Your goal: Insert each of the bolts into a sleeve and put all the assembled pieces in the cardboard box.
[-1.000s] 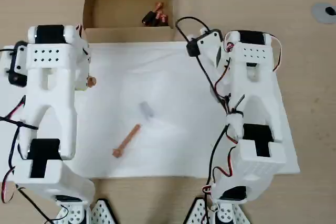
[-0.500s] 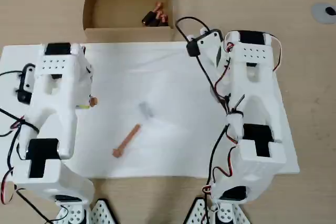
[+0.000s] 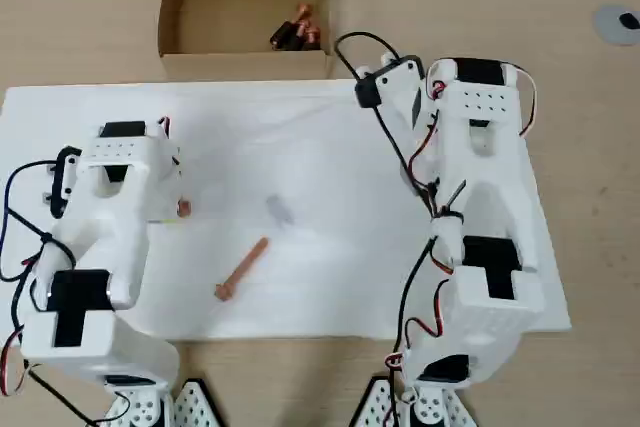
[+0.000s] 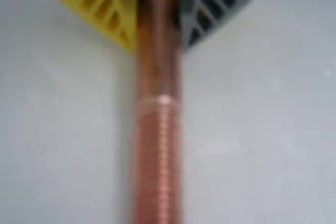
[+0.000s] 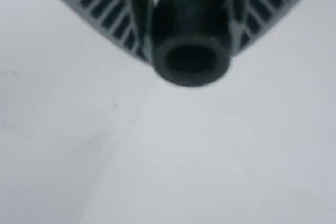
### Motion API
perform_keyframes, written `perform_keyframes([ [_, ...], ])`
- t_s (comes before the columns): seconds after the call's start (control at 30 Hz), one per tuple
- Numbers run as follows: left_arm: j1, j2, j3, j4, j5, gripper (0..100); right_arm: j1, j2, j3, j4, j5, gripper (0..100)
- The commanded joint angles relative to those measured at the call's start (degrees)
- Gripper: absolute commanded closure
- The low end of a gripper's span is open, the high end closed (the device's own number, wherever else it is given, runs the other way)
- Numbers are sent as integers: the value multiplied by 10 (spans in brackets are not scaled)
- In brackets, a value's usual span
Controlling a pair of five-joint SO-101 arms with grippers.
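The left gripper [image 4: 157, 38] is clamped on a copper bolt [image 4: 157, 129], its yellow finger and its grey finger pressed against either side of the smooth shank; the threaded part juts out beyond them over the white sheet [image 3: 330, 277]. From above, one end of that bolt shows at the right side of the left arm [image 3: 110, 207], which stands over the left part of the sheet. The right gripper [image 5: 191, 53] is closed round a dark sleeve [image 5: 191, 30] – the open bore of the tube faces the wrist camera; the right arm [image 3: 480, 197] stands over the right edge of the sheet. Between the two arms, a faint grey patch shows on the sheet; nearer and a little to its left lies a loose bolt [image 3: 242, 268], set aslant, apart from the patch. At the far edge of the sheet sits the cardboard box [image 3: 215, 17], open – the assembled pieces [image 3: 295, 32] lie in its right-hand corner. The sheet rests on a wooden table [image 3: 580, 197].
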Motion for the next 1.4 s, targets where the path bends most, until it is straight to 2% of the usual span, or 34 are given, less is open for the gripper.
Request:
perform_keyframes([
  [0.0, -4, 0, 4, -17, 0, 994, 9, -39, -23, -4, -3, 988],
  [0.07, -4, -4, -2, -11, -8, 993, 9, -39, -23, -4, -3, 988],
  [0.13, -2, -4, -20, 2, -46, 993, 9, -39, -23, -4, -3, 988],
  [0.27, -3, -3, -80, 61, -95, 970, 9, -39, -23, -4, -2, 988],
  [0.37, -3, -1, -120, 108, -104, 841, 9, -38, -23, -4, -2, 988],
  [0.53, 3, -1, -162, 212, -103, 519, 9, -38, -23, -4, -1, 988],
  [0.63, 19, -1, -178, 280, -105, 414, 9, -36, -23, -4, -2, 988],
  [0.7, 32, -1, -195, 318, -111, 409, 9, -36, -23, -4, -3, 988],
  [0.8, 30, -1, -232, 352, -172, 409, 9, -39, -23, -4, -3, 988],
  [0.93, -15, -2, -297, 386, -239, 410, 15, -39, -18, -1, -3, 988],
  [1.03, -65, -3, -311, 388, -256, 476, 28, -40, -5, -4, 0, 988],
  [1.1, -96, -2, -303, 388, -350, 567, 37, -40, 2, -4, 1, 988],
  [1.17, -115, 0, -298, 388, -522, 648, 45, -40, 2, -4, 1, 988],
  [1.2, -113, 0, -301, 387, -586, 669, 48, -40, 0, -4, 2, 988],
  [1.37, -91, -1, -303, 387, -842, 664, 48, -40, 0, -4, 2, 988],
])
